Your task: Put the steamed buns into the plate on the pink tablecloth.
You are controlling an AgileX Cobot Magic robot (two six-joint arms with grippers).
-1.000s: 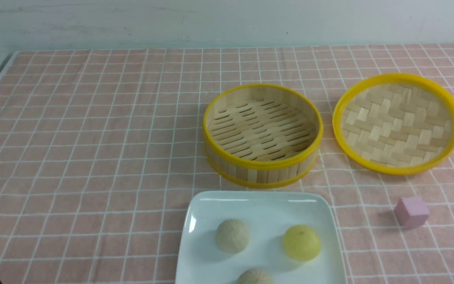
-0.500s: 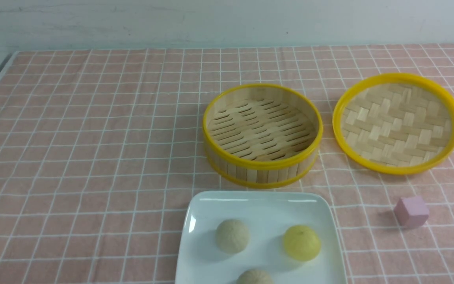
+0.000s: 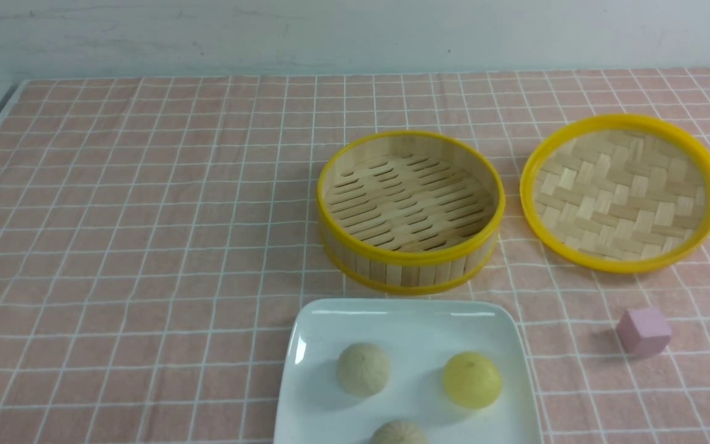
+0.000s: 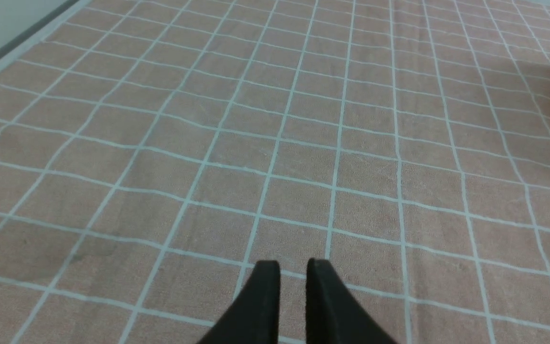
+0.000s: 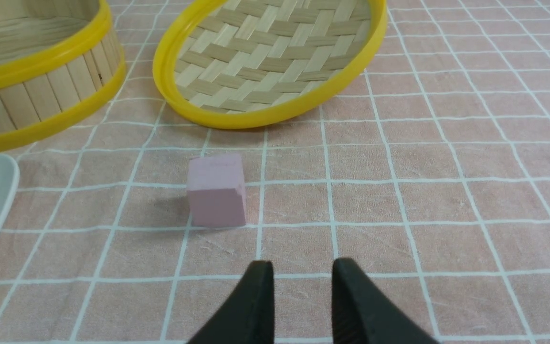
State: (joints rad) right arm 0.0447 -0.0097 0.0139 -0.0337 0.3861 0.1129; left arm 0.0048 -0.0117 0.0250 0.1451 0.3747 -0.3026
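1. Nothing on the worktop had shifted between the earlier front pictures and this one; only a dark tip in the lower-left corner had slipped out of sight and returned.
2. All three steamed buns (image 3: pixel 416 382) lay on the plate (image 3: pixel 306 345) on the pink tablecloth (image 3: pixel 145 246), two pale and one yellow, apart from one another.
3. Behind it, the steamer basket (image 3: pixel 410 213) stood bare, its lid (image 3: pixel 623 192) beside it.
4. Left hand (image 4: pixel 293 270) hung narrow and empty over cloth; right hand (image 5: pixel 302 270) stood parted, empty, near the pink cube (image 5: pixel 216 190).
5. With the task seemingly complete, a clean retreat clear of the plate looked best.
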